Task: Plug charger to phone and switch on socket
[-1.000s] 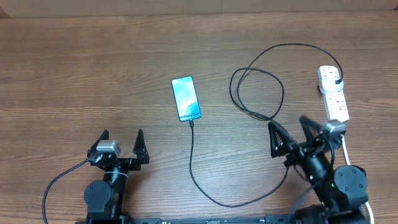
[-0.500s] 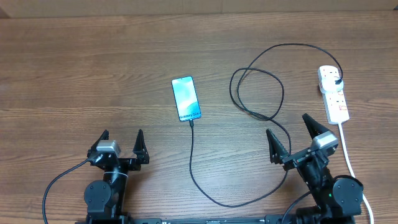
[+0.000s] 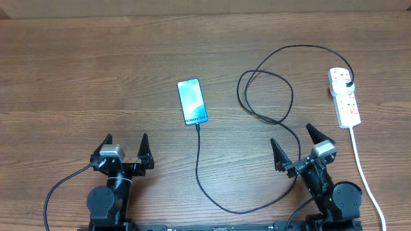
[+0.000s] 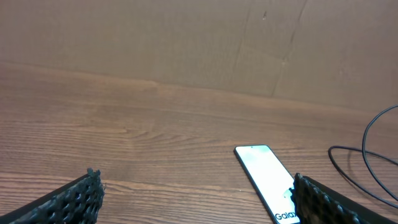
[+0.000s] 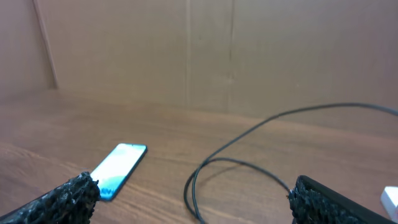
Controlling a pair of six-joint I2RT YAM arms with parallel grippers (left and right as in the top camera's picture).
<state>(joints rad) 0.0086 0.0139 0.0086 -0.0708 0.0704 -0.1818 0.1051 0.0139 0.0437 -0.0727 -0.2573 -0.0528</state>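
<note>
The phone [image 3: 192,101] lies flat mid-table, its blue-cyan screen lit; it also shows in the left wrist view [image 4: 266,178] and the right wrist view [image 5: 118,169]. The black charger cable [image 3: 266,96] runs from the phone's near end, loops across the table and ends in a black plug [image 3: 347,84] seated in the white socket strip [image 3: 344,96] at the far right. My left gripper [image 3: 126,153] is open and empty near the front edge, left of the phone. My right gripper [image 3: 297,148] is open and empty, above the cable, in front of the socket.
The socket's thick white lead [image 3: 365,173] runs down toward the front right, beside my right arm. A cardboard wall [image 4: 186,43] backs the table. A cable loop [image 3: 231,205] lies between the two arms near the front edge.
My right arm has drawn back toward the front edge and a little left, away from the socket strip, its jaws open throughout. The left arm, phone and cable have not moved.
</note>
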